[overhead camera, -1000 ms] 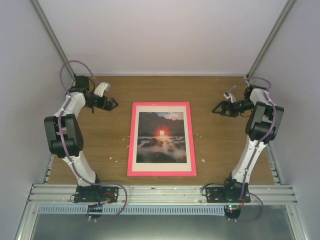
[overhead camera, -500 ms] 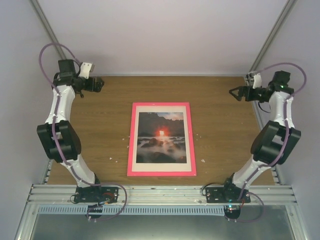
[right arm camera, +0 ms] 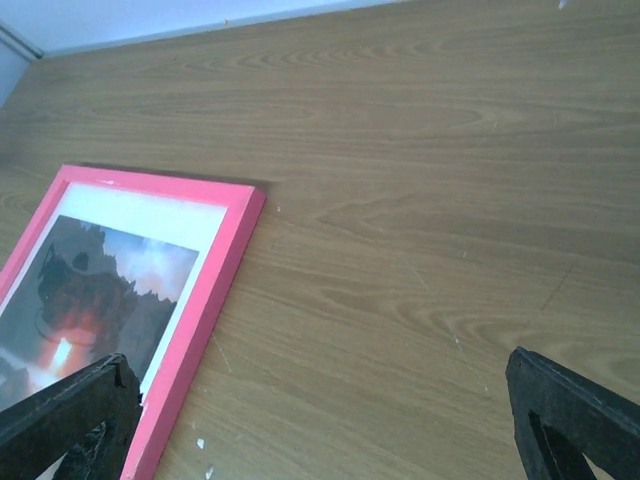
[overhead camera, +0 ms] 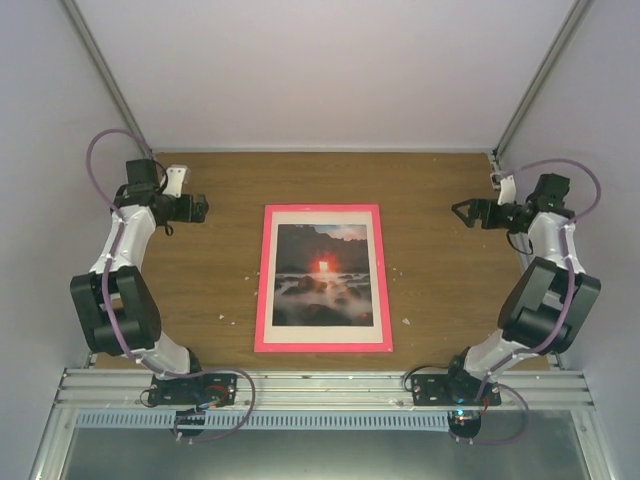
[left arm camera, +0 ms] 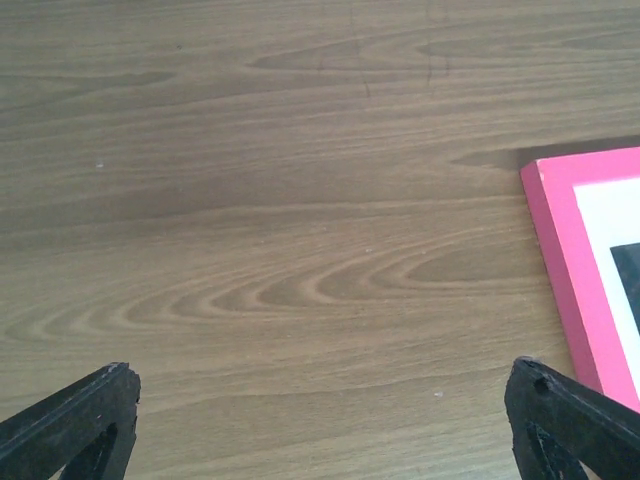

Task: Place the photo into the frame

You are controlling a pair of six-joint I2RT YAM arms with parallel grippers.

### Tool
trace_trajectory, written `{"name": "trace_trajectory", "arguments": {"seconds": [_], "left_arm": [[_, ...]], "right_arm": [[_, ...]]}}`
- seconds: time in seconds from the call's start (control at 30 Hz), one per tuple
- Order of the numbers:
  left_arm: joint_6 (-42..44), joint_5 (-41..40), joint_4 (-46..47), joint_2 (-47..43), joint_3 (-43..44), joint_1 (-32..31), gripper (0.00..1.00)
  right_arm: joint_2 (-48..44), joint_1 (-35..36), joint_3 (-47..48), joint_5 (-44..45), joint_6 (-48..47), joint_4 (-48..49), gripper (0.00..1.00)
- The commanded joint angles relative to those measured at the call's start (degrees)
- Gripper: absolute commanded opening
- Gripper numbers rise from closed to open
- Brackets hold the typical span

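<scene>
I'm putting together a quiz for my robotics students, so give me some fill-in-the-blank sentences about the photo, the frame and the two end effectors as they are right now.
1. The frame that holds the photo is ____ in colour.
2. The mat border between the photo and the frame is ____.
3. The left end effector and the right end effector are clear of the frame, and both are ____, holding nothing.

Missing words: pink; white; open.
</scene>
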Motion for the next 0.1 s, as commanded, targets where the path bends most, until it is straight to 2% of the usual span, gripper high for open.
{"name": "trace_trajectory", "arguments": {"seconds": [0.0,0.07], "left_arm": [[-1.56,-1.14,4.2,-2.25,-1.44,0.31,0.99],[-1.87,-1.2,4.43,-2.15,-1.41,0.3,0.99]], "right_arm": [[-2.84,0.11,-0.47,-0.66,1.9,3.77,1.0],[-2.84,0.11,-0.24,-0.7,2.17,3.78,1.0]]}}
